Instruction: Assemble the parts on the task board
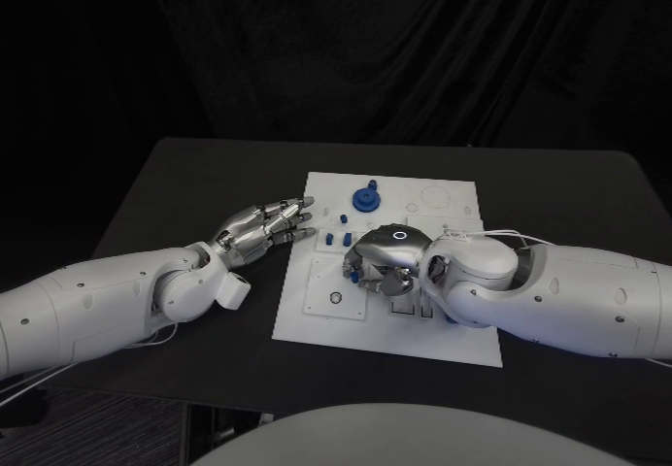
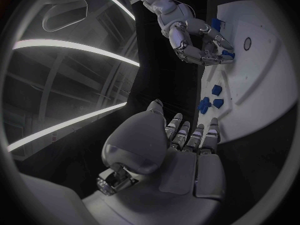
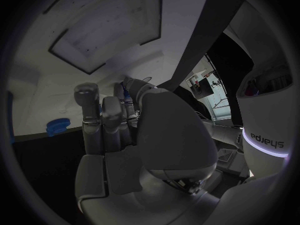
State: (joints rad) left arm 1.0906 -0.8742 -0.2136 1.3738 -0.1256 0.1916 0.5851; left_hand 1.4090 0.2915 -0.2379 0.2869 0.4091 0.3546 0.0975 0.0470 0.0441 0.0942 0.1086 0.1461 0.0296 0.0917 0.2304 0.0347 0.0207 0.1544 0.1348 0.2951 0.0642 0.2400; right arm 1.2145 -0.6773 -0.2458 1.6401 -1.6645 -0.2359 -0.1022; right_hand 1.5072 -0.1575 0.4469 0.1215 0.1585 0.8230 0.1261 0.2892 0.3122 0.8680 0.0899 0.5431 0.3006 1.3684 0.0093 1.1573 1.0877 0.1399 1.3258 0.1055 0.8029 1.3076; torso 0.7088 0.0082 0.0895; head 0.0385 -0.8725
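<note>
Both hands near task board (image 1: 449, 209); right hand (image 1: 386, 254) apparently pinching blue part (image 2: 227, 54)

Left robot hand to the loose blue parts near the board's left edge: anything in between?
Nothing visible. The left robot hand hovers open beside the task board, with only board surface between its fingertips and the small blue parts. The right robot hand works further in on the board, not in that path.

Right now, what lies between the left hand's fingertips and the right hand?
Head view: three small blue parts on the task board lie between the left hand and the right hand.
</note>
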